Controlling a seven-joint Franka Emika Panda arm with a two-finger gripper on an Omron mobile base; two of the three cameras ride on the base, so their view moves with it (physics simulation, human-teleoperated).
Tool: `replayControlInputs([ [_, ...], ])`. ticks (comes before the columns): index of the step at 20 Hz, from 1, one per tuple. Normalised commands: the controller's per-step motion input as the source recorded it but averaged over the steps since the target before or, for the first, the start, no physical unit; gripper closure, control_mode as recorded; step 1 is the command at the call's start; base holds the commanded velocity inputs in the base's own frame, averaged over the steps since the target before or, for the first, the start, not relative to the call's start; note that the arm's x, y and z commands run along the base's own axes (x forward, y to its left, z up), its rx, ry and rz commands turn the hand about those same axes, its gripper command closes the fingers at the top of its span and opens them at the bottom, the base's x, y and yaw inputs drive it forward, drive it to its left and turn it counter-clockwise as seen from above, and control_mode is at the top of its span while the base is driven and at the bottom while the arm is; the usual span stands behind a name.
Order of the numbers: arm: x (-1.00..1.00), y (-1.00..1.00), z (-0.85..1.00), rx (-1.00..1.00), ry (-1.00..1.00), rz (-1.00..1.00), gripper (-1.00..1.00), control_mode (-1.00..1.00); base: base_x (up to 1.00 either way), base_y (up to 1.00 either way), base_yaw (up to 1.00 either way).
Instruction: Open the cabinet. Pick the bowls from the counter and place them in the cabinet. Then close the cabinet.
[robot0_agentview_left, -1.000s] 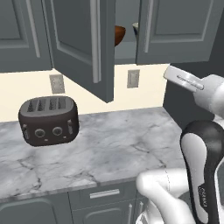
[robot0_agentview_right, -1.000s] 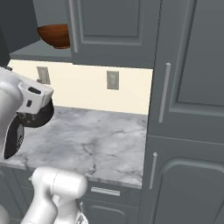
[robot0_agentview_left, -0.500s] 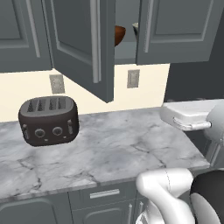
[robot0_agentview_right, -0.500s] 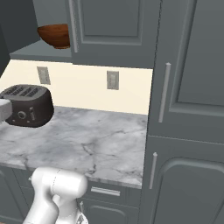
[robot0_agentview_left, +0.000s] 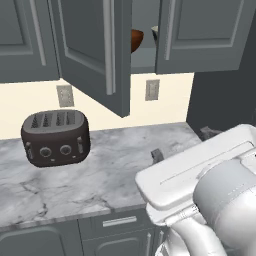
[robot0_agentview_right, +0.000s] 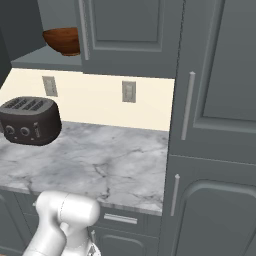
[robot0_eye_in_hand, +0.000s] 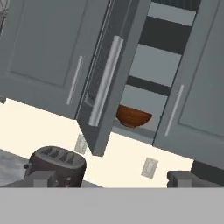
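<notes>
My claw (robot0_eye_in_hand: 111, 178) hangs with its jaws spread wide and nothing between them, aimed up at the cabinet (robot0_eye_in_hand: 153, 70). One door (robot0_eye_in_hand: 109, 78) stands swung out — the one beside it is shut. The reddish-brown bowl (robot0_eye_in_hand: 133, 116) sits on the grey shelf (robot0_eye_in_hand: 140, 132), above and well beyond my fingertips (robot0_eye_in_hand: 43, 178); the pale bowl (robot0_agentview_left: 155, 34) peeks out just beside it. The counter (robot0_agentview_left: 110, 170) lies below, bearing a dark toaster (robot0_agentview_left: 55, 137) — apart from my claw.

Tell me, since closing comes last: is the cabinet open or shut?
Open. One cabinet door swings out over the counter, showing the brown bowl on the shelf.
</notes>
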Motion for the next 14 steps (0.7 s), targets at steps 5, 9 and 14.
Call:
replayControlInputs([
  [5, 0.25, 0.65, 0.12, -0.31, -0.27, -0.02, -1.0, -1.0, 0.0, 0.0, 0.0],
  [9, 0.49, 0.27, 0.0, -0.23, -0.2, -0.04, -1.0, -1.0, 0.0, 0.0, 0.0],
  [14, 0.62, 0.02, -0.12, -0.08, -0.02, -0.06, -1.0, -1.0, 0.0, 0.0, 0.0],
])
